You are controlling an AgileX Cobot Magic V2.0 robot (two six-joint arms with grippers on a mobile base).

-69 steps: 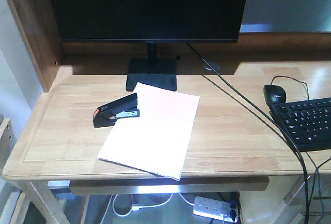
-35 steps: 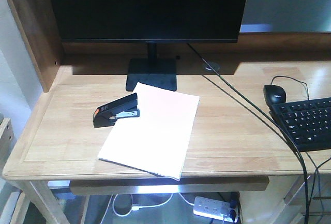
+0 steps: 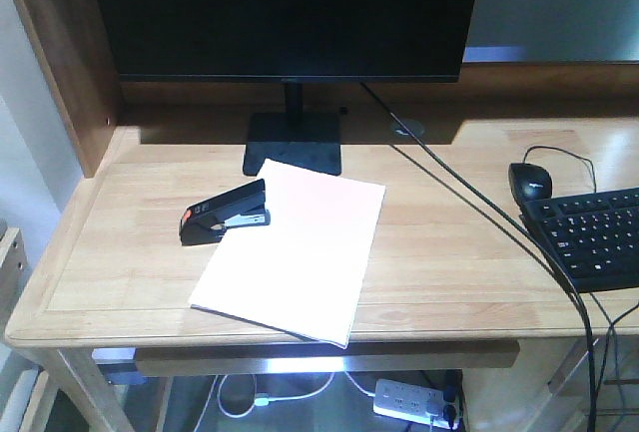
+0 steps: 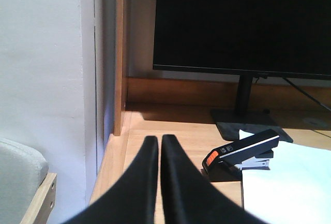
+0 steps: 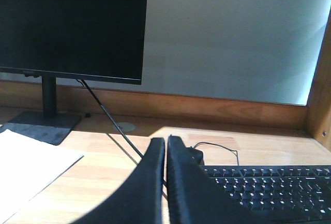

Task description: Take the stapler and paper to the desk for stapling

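Note:
The black stapler with an orange-red patch lies on the oak desk, its front end over the far left corner of the white paper. In the left wrist view the stapler and paper show to the right of my left gripper, which is shut and empty near the desk's left edge. My right gripper is shut and empty in front of the desk, with the paper's edge at its left. Neither gripper shows in the front view.
A black monitor on a stand is behind the paper. A mouse, a keyboard and a cable are at the right. A wooden side panel rises at the left. A power strip lies below.

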